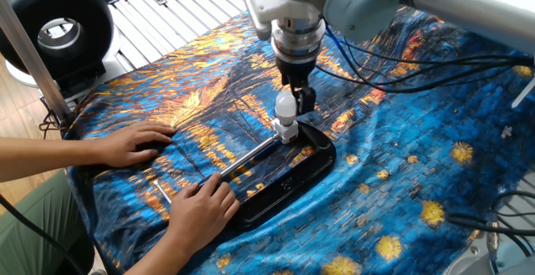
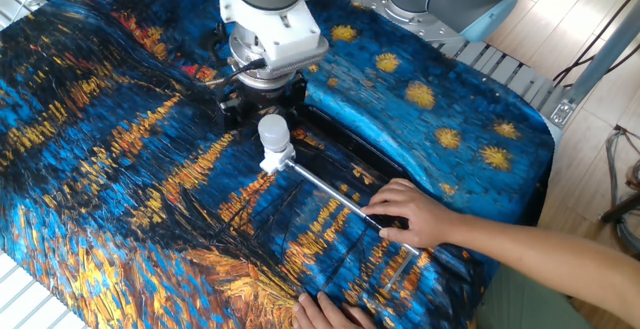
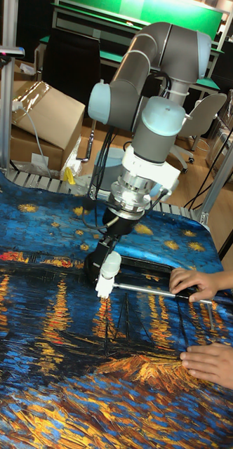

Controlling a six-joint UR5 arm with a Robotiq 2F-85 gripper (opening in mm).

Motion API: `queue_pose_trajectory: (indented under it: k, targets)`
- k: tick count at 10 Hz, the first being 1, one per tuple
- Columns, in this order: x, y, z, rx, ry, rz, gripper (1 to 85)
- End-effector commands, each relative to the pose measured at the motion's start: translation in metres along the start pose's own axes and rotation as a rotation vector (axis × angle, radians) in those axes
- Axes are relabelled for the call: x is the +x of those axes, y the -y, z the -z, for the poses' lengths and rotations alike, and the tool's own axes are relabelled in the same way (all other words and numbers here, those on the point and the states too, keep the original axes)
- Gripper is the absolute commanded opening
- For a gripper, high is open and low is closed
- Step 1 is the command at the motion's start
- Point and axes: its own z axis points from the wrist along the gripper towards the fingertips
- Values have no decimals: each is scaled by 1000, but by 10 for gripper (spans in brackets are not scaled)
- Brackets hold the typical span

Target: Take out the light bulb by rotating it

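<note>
Light bulb [image 2: 272, 129] upright in white socket [image 2: 277, 156] at end of metal rod [image 2: 335, 197], above black tray [image 1: 288, 179]. Gripper [image 2: 262, 97] just behind bulb; fingers apparently apart, off the globe. Person's hand [image 2: 408, 212] presses rod onto surface.

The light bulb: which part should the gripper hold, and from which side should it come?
Probably the round top of the light bulb, from straight above. It stands upright in the white socket on the rod, so only the top is free. The gripper is just behind it.
</note>
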Motion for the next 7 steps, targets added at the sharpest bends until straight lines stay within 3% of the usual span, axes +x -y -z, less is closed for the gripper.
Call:
queue_pose_trajectory:
  k: [1,4,7]
  targets:
    - [14,-13,5,-67,-8,-184,757]
    - [12,-28,5,-127,0,-604,680]
    - [-2,-32,4,-166,23,-854,630]
